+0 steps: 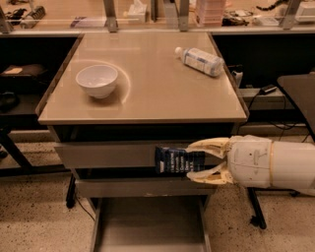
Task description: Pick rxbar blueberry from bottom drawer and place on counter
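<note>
My gripper (193, 160) comes in from the right, in front of the grey drawer cabinet. It is shut on the rxbar blueberry (176, 160), a dark navy bar with pale lettering, held level in front of the counter. The bottom drawer (147, 224) is pulled open below the bar, its flat grey floor showing bare. The tan counter (147, 83) lies behind the bar, at about the same height.
A white bowl (97, 80) sits on the counter's left side. A clear plastic bottle (200, 61) lies on its far right. A long cluttered bench (147, 15) runs behind. Dark table legs stand at both sides on the speckled floor.
</note>
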